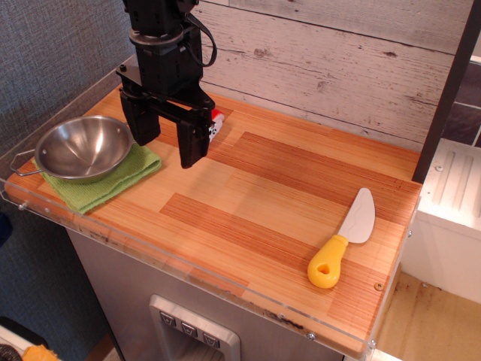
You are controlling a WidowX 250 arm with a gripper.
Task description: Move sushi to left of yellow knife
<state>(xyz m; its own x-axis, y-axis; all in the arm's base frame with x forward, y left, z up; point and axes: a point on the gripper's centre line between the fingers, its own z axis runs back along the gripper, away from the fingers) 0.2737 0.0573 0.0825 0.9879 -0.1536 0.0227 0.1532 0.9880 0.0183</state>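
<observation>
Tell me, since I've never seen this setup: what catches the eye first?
The black gripper hangs open over the left rear of the wooden table, with the red-topped sushi peeking out just behind it. A steel bowl sits on a green cloth at far left, and the yellow knife lies alone at right front.

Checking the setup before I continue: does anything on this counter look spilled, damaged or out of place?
Nothing stands out. The metal bowl sits upright on the green cloth, the yellow knife lies flat near the right edge, and the sushi is mostly hidden behind the open gripper.
</observation>
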